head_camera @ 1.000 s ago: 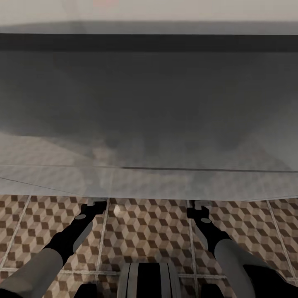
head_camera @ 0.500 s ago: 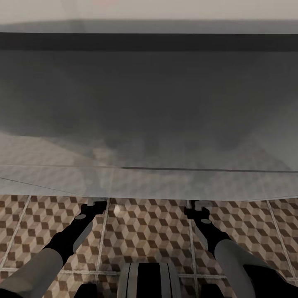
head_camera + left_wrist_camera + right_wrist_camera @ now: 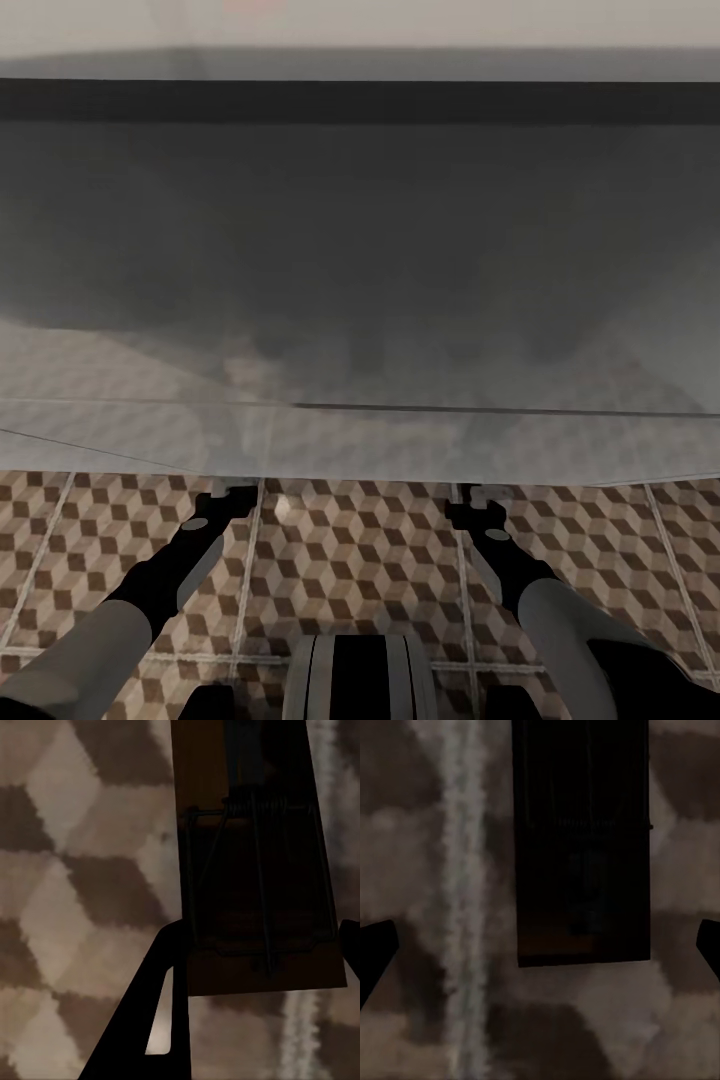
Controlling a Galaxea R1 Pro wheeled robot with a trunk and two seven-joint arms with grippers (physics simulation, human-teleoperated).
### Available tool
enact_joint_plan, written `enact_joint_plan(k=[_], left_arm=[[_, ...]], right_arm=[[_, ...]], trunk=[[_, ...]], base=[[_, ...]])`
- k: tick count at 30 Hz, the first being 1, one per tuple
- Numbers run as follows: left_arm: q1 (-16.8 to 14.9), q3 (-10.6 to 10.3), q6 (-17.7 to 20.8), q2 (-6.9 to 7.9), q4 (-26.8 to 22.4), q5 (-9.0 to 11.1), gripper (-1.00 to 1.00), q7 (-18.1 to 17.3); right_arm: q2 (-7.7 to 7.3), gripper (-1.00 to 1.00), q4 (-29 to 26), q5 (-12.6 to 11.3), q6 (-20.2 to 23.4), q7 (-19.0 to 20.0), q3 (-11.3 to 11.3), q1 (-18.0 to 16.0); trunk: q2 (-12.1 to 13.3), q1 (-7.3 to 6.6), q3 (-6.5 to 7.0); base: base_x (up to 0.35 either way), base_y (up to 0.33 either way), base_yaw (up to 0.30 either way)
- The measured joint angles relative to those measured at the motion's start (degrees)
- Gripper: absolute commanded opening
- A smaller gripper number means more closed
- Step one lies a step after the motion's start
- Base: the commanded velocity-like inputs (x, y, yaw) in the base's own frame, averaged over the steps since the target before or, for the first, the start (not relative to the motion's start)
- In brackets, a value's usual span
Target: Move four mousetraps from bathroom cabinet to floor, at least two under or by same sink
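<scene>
A dark-brown mousetrap (image 3: 255, 870) with a wire spring sits between my left gripper (image 3: 262, 937) fingers, which are shut on its two long edges, just above the bathroom floor (image 3: 67, 870). A second mousetrap (image 3: 581, 847) lies flat on the tiles beside a pale grout line, and my right gripper (image 3: 547, 937) stands wide open around it without touching it. In the head view my left gripper (image 3: 225, 492) and right gripper (image 3: 478, 497) reach forward low over the cube-patterned floor (image 3: 350, 560), their tips at the lower edge of a wide grey body. The cabinet is out of view.
A broad pale-grey body (image 3: 360, 300) with a dark band near its top spans the head view ahead of both arms; I cannot tell whether it is the sink. My own base (image 3: 360, 675) shows at the bottom centre.
My right gripper has opened wider in the head view. The left arm and the grey body have not moved.
</scene>
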Motion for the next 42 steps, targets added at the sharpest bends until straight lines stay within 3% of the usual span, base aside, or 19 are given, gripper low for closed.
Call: enact_joint_plan(k=[19, 20, 42], left_arm=[[0.0, 0.0, -0.7, -0.06, 0.0, 0.0, -1.0, 1.9], [0.0, 0.0, -0.7, -0.08, 0.0, 0.0, 1.0, 1.9], [0.0, 0.0, -0.6, -0.04, 0.0, -0.1, 1.0, 1.9]], right_arm=[[0.0, 1.0, 0.0, 0.0, 0.0, 0.0, 0.0, 0.0], [0.0, 1.0, 0.0, 0.0, 0.0, 0.0, 0.0, 0.0], [0.09, 1.0, 0.0, 0.0, 0.0, 0.0, 0.0, 0.0]], trunk=[[0.0, 0.0, 0.0], [0.0, 0.0, 0.0], [0.0, 0.0, 0.0]], base=[[0.0, 0.0, 0.0], [0.0, 0.0, 0.0], [0.0, 0.0, 0.0]])
